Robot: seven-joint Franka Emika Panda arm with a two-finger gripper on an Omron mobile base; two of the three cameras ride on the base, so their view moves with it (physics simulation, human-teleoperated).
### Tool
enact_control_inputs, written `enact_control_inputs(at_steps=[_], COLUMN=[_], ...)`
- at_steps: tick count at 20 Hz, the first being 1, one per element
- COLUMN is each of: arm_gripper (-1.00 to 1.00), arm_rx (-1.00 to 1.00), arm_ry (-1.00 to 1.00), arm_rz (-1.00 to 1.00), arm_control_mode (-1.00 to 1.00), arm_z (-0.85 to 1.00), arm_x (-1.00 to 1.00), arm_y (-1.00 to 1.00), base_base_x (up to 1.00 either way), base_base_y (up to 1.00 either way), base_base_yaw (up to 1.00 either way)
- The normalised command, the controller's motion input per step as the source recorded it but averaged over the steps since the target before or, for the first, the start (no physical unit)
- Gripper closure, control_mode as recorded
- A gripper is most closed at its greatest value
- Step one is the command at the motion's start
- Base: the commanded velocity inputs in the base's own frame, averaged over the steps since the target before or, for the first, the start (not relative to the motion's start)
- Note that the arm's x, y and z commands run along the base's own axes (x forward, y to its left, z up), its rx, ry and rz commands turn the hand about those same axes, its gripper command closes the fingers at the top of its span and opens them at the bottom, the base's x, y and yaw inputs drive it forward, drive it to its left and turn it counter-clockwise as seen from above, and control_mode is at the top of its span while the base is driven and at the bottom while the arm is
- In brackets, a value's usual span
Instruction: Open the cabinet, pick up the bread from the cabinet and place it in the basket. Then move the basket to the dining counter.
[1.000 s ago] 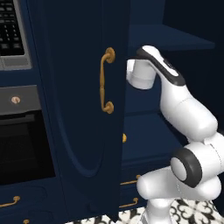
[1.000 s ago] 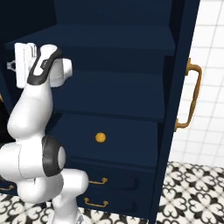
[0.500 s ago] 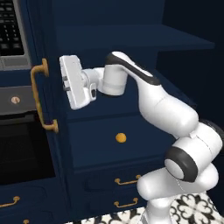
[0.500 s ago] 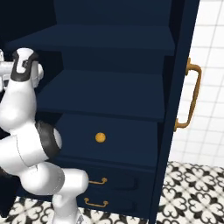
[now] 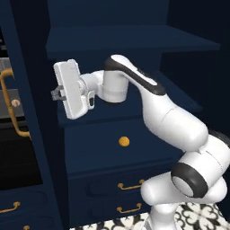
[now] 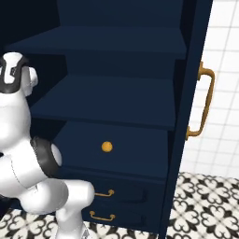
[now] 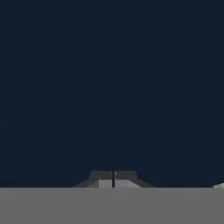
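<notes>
Dark fingertips of the gripper [image 7: 113,179] sat pressed together with nothing between them, a thin seam alone dividing them in the hand view, and what faced them was flat navy, most likely the inner face of the left door [image 5: 27,134] of the cabinet [image 6: 116,100]. From the left base view the hand [image 5: 72,90] was turned sideways toward that door, the arm reaching across the open front; I judged this posture to serve pushing the panel wide with a closed fist rather than grasping anything, since the brass handle [image 5: 10,105] lay on the far side of the door edge and the hand was not on it. Both doors stood swung out, the right one [image 6: 191,116] edge-on with its own curved handle [image 6: 204,105] facing the tiled wall. Inside, the upper navy shelves [image 6: 112,44] looked bare, and the bread lay on the lowest shelf surface. Below the shelves sat drawers with small pulls [image 6: 103,193]. Opening seemed nearly finished, with the picking yet to begin.
</notes>
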Motion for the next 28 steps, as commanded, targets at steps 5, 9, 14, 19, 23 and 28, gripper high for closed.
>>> enact_control_inputs(at_steps=[5,9,14,19,23,28], arm_gripper=[1.0,1.0,1.0,1.0,1.0,1.0], arm_rx=[-0.18,-0.36,-0.36,-0.33,-0.29,-0.3], arm_ry=[-0.48,-0.68,-0.47,-0.36,-0.3,-0.14], arm_rz=[-0.2,-0.3,-0.29,-0.26,-0.29,-0.29], arm_control_mode=[-1.0,-1.0,-1.0,-1.0,-1.0,-1.0], arm_z=[-0.7,-1.0,-0.95,-0.89,-0.67,-0.52], arm_x=[-0.16,-0.04,0.07,0.14,0.51,0.52], arm_y=[-0.99,-0.81,-0.97,-0.98,-0.73,-0.46], base_base_x=[0.0,0.0,0.0,0.0,0.0,0.0], base_base_y=[0.0,0.0,0.0,0.0,0.0,0.0], base_base_yaw=[0.0,0.0,0.0,0.0,0.0,0.0])
